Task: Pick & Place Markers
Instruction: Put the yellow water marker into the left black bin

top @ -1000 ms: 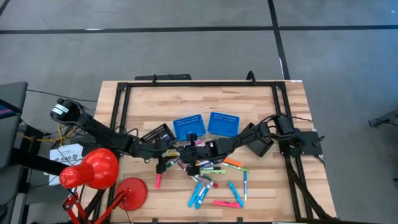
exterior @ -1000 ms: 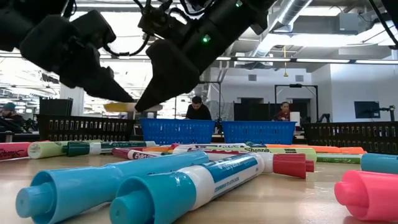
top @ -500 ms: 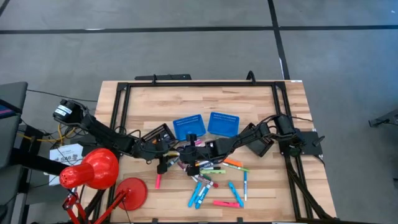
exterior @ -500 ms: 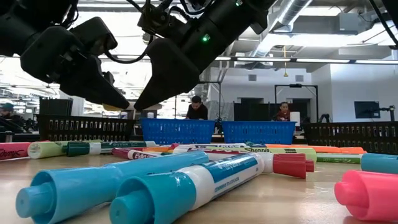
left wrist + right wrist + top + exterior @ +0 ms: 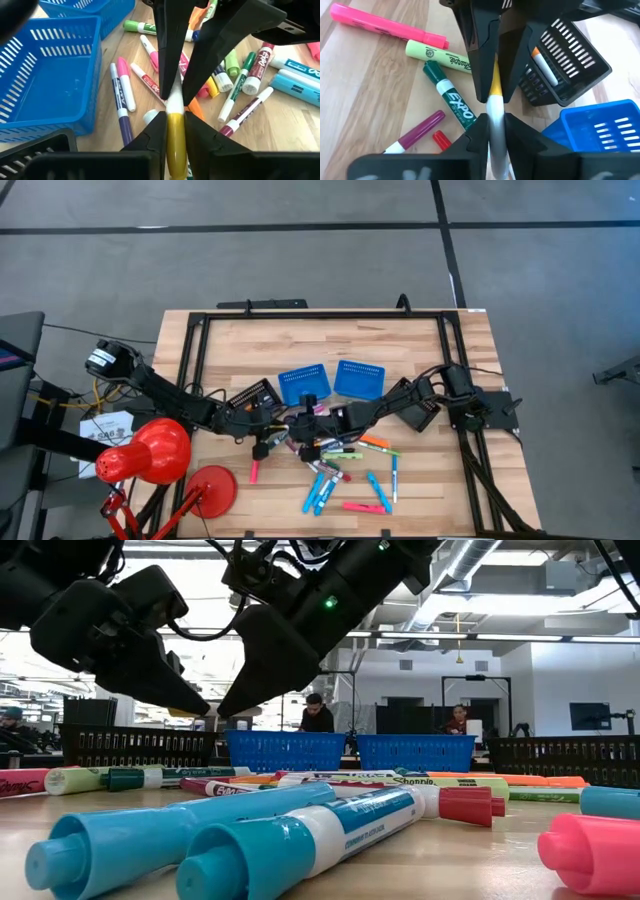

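Note:
A marker with a yellow part and a white part hangs above the table's middle, held between my two grippers. They meet tip to tip. My left gripper is shut on the yellow part. My right gripper is shut on the white part. In the low view both grippers slant down toward each other, the left gripper beside the right gripper. Many loose markers lie flat on the wood below and nearer. My left gripper pinches the marker's yellow part between its two fingers. The fingers come from the table's left, slanting down, and lie along the marker. The marker is lifted clear of the table. My right gripper pinches the white part between its two fingers. It comes from the table's right, slanting down, along the marker and opposite the left gripper.
Two blue baskets stand side by side just beyond the grippers. A black tray sits by the left arm and another black tray by the right arm. A red lamp stands at the near left.
My left gripper has shut on the marker's yellow part. My right gripper has stayed where it was with the marker.

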### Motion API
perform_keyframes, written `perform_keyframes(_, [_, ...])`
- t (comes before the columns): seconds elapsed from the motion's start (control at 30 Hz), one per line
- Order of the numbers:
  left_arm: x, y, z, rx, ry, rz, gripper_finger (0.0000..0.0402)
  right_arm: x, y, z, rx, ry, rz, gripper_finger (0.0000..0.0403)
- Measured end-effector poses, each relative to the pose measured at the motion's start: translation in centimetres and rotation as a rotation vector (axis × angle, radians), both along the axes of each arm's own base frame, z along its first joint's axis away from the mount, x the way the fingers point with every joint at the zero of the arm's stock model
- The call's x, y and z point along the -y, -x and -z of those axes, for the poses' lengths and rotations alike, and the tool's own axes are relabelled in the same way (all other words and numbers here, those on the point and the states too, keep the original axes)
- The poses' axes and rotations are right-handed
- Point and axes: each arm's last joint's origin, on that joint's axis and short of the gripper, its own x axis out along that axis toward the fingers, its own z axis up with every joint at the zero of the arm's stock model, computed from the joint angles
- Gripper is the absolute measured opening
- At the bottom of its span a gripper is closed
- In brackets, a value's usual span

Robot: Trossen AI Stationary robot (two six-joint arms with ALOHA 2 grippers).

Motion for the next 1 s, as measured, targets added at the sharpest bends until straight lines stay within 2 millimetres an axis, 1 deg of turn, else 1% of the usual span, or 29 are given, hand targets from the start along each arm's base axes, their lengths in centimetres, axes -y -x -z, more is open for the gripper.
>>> perform_keyframes(0.1, [0.0, 0.0, 0.0, 0.000, -0.001, -0.004, 0.0055, 0.0, 0.0, 0.0, 0.003, -0.017, 0.016, 0.0084])
perform_keyframes(0.2, [0.0, 0.0, 0.0, 0.000, -0.001, -0.004, 0.0043, 0.0, 0.1, 0.1, -0.014, -0.022, 0.025, 0.0107])
perform_keyframes(0.33, [-0.2, 0.2, -0.4, 0.006, -0.012, -0.021, 0.0041, 0.1, 0.5, 0.5, -0.059, -0.033, 0.054, 0.0138])
perform_keyframes(0.47, [-0.7, 1.2, -1.4, -0.016, -0.023, -0.028, 0.0059, 0.3, 1.0, 0.9, -0.119, -0.074, 0.118, 0.0167])
perform_keyframes(0.57, [-1.2, 2.4, -2.5, -0.025, -0.019, -0.062, 0.0062, 0.7, 1.3, 1.2, -0.162, -0.086, 0.151, 0.0183])
perform_keyframes(0.73, [-2.6, 4.6, -3.7, -0.038, -0.029, -0.203, 0.0046, 1.4, 1.6, 1.5, -0.212, -0.077, 0.169, 0.0196])
perform_keyframes(0.83, [-3.2, 5.6, -4.0, -0.037, 0.004, -0.303, 0.0050, 1.3, 1.7, 1.6, -0.225, -0.075, 0.166, 0.0195])
perform_keyframes(0.9, [-3.6, 6.0, -4.0, -0.046, 0.022, -0.335, 0.0059, 1.3, 1.8, 1.6, -0.228, -0.076, 0.164, 0.0192])
perform_keyframes(1.0, [-3.7, 6.0, -3.9, -0.055, 0.034, -0.356, 0.0067, 1.3, 1.7, 1.6, -0.226, -0.077, 0.164, 0.0185])
